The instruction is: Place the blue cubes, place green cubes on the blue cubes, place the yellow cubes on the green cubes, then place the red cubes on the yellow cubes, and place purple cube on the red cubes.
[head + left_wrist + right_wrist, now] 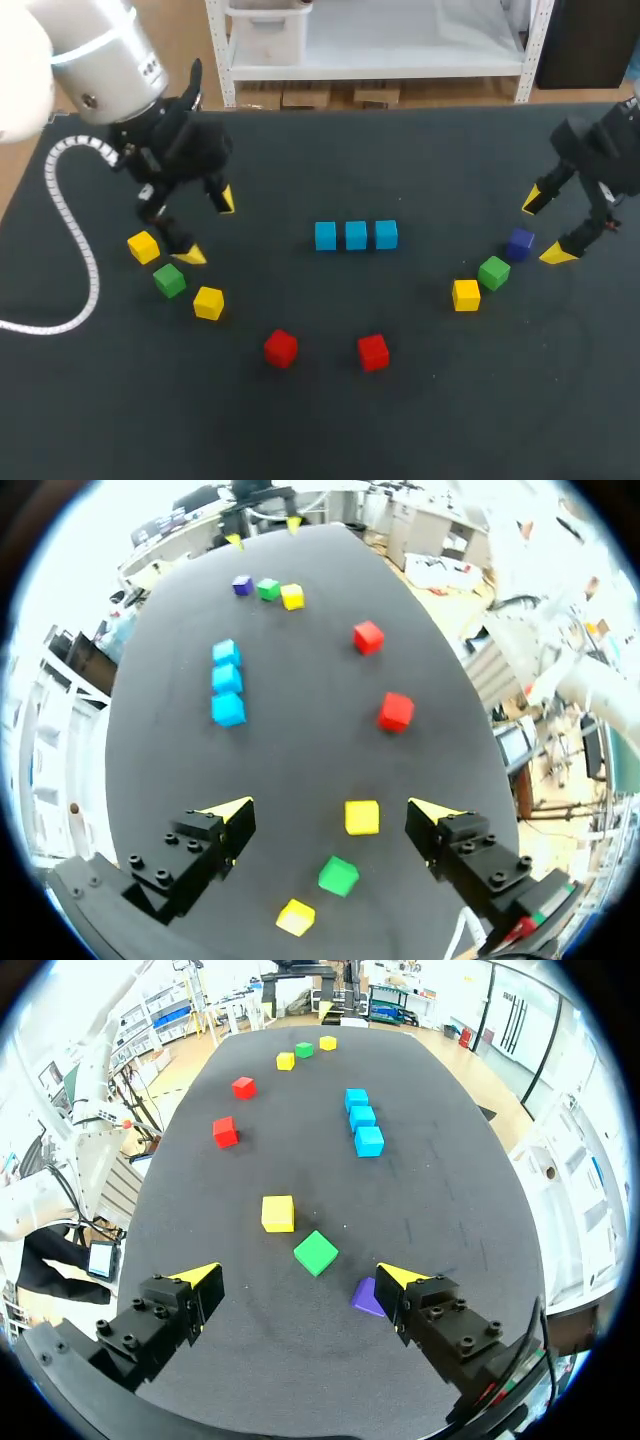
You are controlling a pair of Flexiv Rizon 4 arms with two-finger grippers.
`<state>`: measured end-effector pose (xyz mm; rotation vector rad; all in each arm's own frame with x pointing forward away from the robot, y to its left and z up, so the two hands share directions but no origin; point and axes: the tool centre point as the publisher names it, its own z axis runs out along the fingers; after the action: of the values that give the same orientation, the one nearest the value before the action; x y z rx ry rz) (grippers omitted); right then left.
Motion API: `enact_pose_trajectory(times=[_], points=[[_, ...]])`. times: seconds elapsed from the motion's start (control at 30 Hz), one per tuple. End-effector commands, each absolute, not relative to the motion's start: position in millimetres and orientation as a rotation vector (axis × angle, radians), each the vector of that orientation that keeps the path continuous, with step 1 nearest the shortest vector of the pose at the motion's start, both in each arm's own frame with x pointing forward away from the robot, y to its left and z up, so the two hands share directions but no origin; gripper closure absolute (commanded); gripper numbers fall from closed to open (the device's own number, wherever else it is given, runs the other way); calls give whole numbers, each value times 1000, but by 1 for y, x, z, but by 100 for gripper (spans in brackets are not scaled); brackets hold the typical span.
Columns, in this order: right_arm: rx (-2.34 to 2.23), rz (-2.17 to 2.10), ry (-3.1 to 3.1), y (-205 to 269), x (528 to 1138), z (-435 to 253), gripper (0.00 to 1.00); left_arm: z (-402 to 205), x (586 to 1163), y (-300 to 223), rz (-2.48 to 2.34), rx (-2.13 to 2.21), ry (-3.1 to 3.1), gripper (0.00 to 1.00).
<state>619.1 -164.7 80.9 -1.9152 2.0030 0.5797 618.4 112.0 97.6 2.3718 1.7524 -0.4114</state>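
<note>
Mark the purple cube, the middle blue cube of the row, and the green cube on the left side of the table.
purple cube (519, 243), head view, on its top face.
middle blue cube (356, 235), head view, centre of its top face.
left green cube (169, 280), head view, on its top face.

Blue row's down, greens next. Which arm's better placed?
Right, probably: the right green cube sits between the tips of the open right pincer. The open left pincer lines up on a yellow cube; the left green cube lies further under it.
</note>
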Motion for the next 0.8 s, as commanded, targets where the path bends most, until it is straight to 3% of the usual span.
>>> enact_pose_trajectory(times=[0.03, 0.47, 0.8], points=[[-1915, 581, 2000, -165, 619, 80, 0, 94, 618, 132, -402, 2438, 1736, 0], [-1915, 581, 2000, -165, 619, 80, 0, 56, 619, 187, -321, 2589, 1652, 0], [-1915, 581, 2000, -165, 619, 80, 0, 28, 628, 201, -355, 2573, 1623, 0]])
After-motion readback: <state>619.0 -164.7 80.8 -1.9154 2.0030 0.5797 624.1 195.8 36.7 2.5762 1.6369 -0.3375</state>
